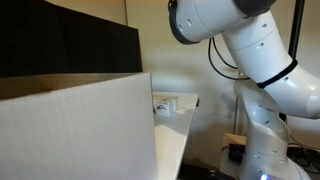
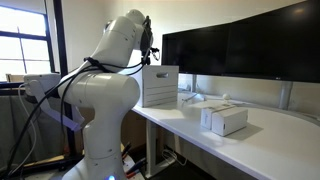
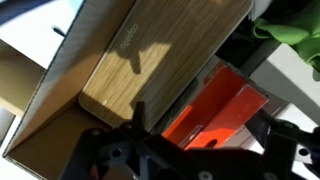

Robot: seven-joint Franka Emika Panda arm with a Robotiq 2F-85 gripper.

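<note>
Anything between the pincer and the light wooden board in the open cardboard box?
Nothing visible. In the wrist view the open pincer looks straight onto the light wooden board; the orange flat piece lies beside it, not over it, inside the brown cardboard box.

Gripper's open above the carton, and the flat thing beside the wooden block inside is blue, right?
Not blue: the flat thing beside the wooden block inside the carton is orange, as the wrist view shows. The gripper is open above it.
</note>
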